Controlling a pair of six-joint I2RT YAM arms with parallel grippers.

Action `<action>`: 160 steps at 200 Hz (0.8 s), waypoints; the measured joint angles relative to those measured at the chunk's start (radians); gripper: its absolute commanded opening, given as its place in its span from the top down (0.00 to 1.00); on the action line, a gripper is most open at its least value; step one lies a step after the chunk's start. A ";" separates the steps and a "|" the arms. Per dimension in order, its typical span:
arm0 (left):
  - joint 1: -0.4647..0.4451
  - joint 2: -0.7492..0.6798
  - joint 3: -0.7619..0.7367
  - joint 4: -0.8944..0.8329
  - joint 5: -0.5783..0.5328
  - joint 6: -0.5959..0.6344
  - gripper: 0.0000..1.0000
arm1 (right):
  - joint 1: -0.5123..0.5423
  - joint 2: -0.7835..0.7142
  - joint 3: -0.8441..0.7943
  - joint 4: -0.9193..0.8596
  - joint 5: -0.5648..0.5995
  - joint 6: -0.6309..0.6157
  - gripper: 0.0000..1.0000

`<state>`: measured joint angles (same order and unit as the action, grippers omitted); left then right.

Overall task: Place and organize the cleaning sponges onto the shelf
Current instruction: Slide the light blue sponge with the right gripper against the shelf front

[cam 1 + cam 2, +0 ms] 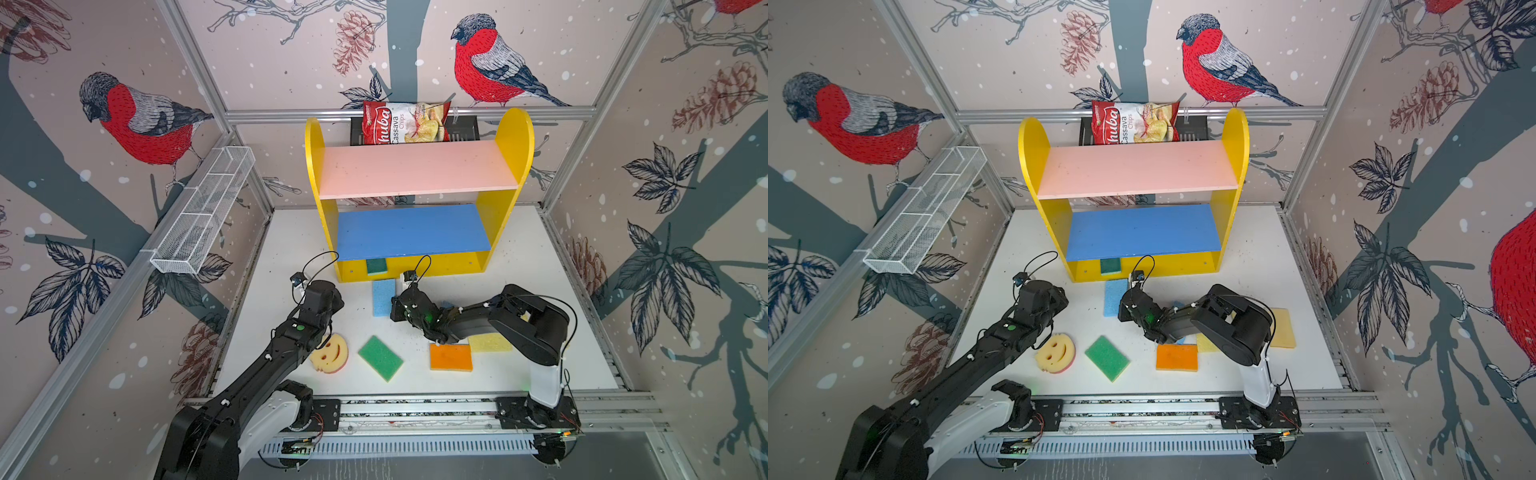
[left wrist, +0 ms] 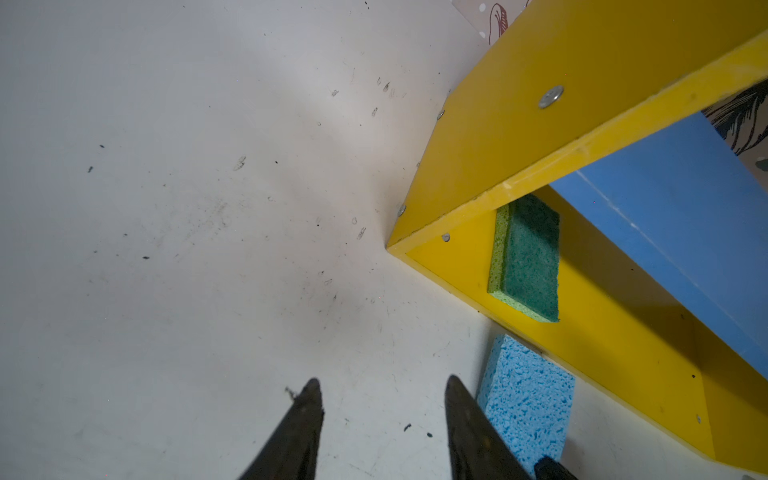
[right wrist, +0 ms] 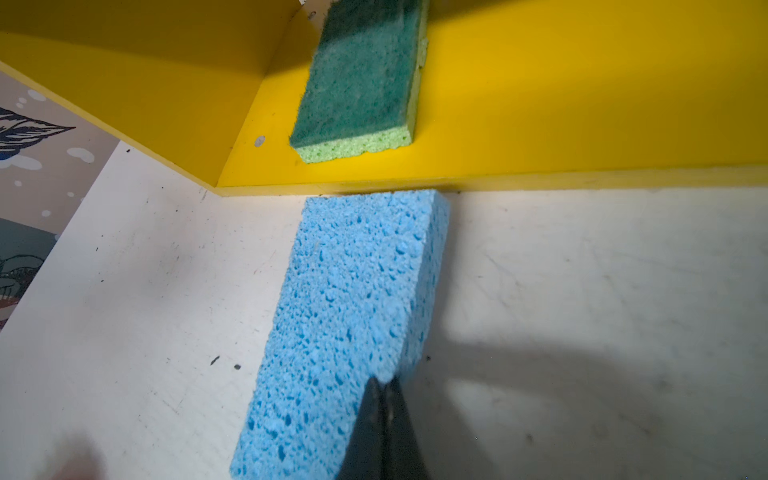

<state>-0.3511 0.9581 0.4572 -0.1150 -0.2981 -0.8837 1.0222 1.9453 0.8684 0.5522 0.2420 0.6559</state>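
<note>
Only one sponge is put away so far: the dark green sponge [image 2: 525,257] lies flat on the yellow bottom board of the shelf [image 1: 415,170], near one side wall; the pink and blue boards are bare. The light blue sponge [image 3: 353,311] lies on the tabletop [image 1: 519,270], its far end touching the shelf's front edge. The right hand [image 3: 384,386] is pinched tight on that sponge's side edge, maybe to put it in; the left hand [image 2: 384,384] is partly spread and empty, by the shelf's front corner. Farther out in front of the shelf wait the round smiley sponge [image 1: 330,353], the green sponge [image 1: 380,357], the orange sponge [image 1: 451,357], the yellow sponge [image 1: 490,343] and the tan sponge [image 1: 1283,328]. The blue one is soft foam full of little holes; the dark green one has a rough, scratchy top on light green foam; the shelf is hard, smooth painted wood.
</note>
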 measured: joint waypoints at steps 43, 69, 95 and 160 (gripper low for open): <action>0.001 0.004 0.000 0.000 0.005 0.000 0.52 | -0.001 0.003 0.011 0.003 0.024 -0.002 1.00; 0.001 0.009 0.003 -0.001 0.006 0.000 0.52 | -0.003 0.025 0.045 0.016 0.031 -0.003 1.00; 0.001 0.013 0.010 -0.001 0.006 0.000 0.52 | -0.005 0.049 0.075 0.019 0.034 -0.005 1.00; 0.001 0.013 0.013 -0.005 0.007 0.000 0.52 | -0.007 0.078 0.083 0.022 0.033 -0.001 1.00</action>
<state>-0.3504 0.9710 0.4698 -0.1196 -0.2913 -0.8833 1.0149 2.0232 0.9516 0.5743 0.2752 0.6548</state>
